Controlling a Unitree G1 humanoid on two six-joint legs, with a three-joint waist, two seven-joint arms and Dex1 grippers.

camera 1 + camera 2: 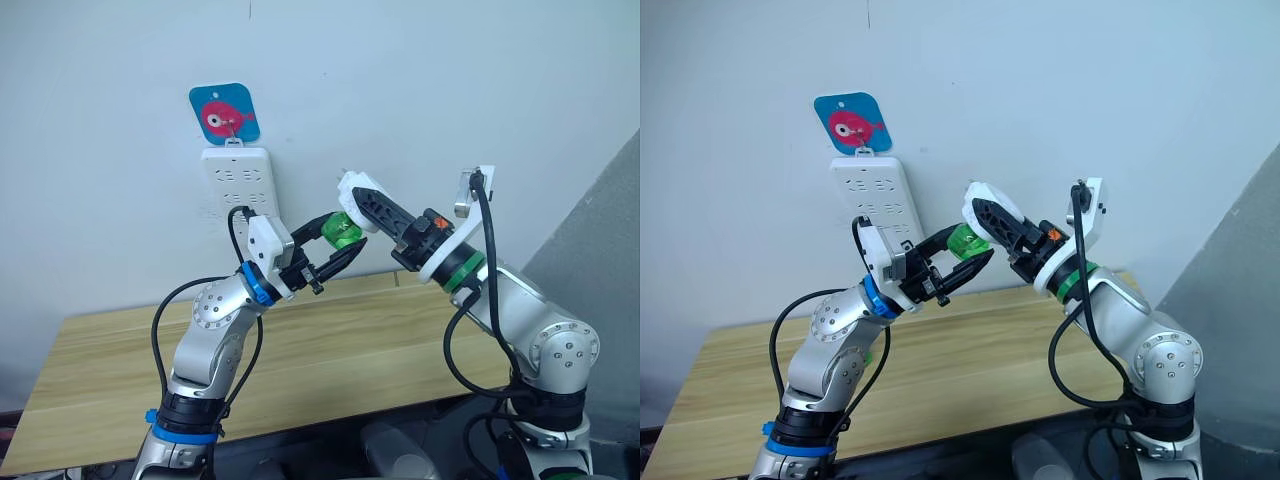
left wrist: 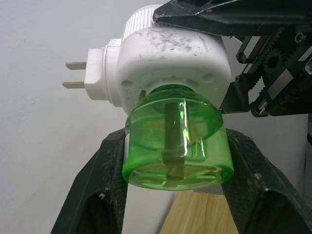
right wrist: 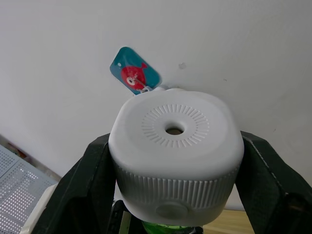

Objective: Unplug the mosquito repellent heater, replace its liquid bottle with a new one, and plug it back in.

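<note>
- The heater is held in mid-air above the wooden worktop, unplugged, at about 4 o'clock from the power strip on the wall.
- The right end effector pinches the heater's white body between its two black fingers.
- The left end effector has its fingers on either side of the green bottle that hangs under the heater; they appear to touch its sides.
- The left wrist view adds detail: two metal prongs project from the heater at 9 o'clock, free of any socket, and a dark wick runs through the translucent bottle.
- The right wrist view shows the heater's top: a round vent hole ringed by radial ribs.
- A blue fish tag hangs on the wall at 12 o'clock from the power strip.
</note>
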